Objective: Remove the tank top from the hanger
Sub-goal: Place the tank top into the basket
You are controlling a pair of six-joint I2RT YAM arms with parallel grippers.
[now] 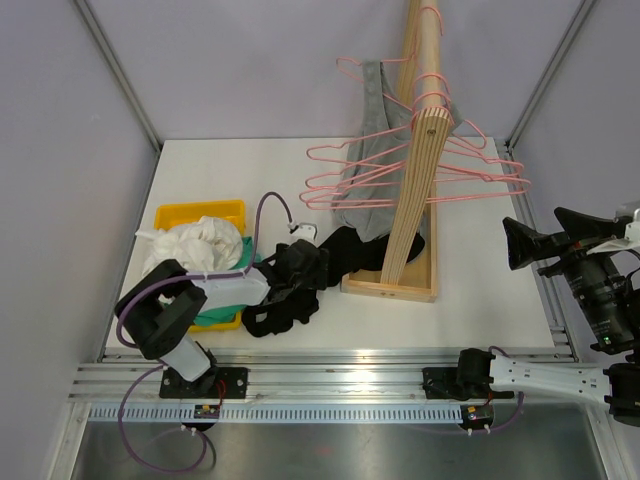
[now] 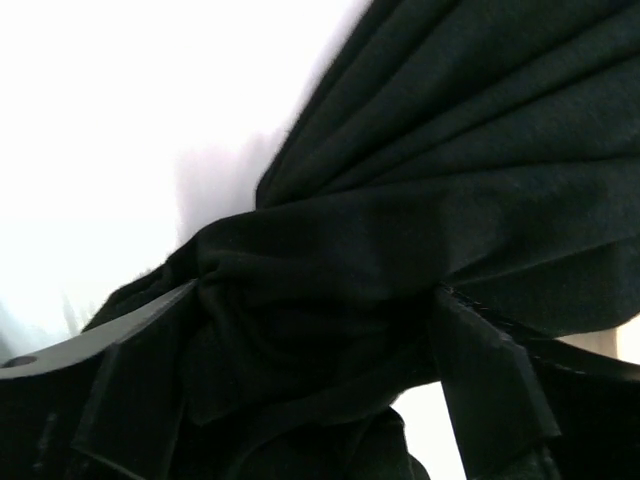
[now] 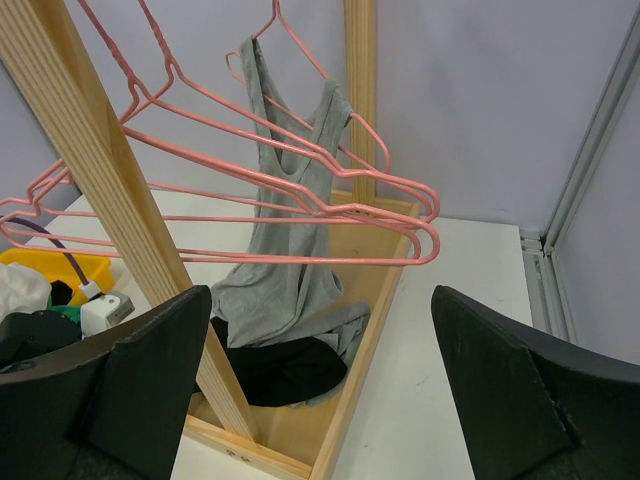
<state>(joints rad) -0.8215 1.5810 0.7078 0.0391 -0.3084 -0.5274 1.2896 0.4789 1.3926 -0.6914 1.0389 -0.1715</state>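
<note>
Tank top: one grey tank top hangs by its straps from a pink hanger on the rack. Its lower hem droops into the base of the rack.
Hangers: at least four pink wire hangers are on the rack, and only one carries a garment. They overlap, so an exact count cannot be made.
Rack: one wooden rack with two upright posts and a tray-like base stands on the far right part of the table.
Black garment: one black garment lies crumpled, partly in the rack base and partly spread over the table toward the left arm.
Left end effector: the left end effector is low over the table at the near end of the black garment. Its two fingers are set wide apart with a bunch of black cloth filling the gap and touching both. The cloth is not pinched yet.
Right end effector: the right end effector is off the right edge of the table, facing the rack. Its two fingers are spread fully with nothing between them.
Bin: one yellow bin sits on the left of the table, piled with white cloth.
Arms: two.
</note>
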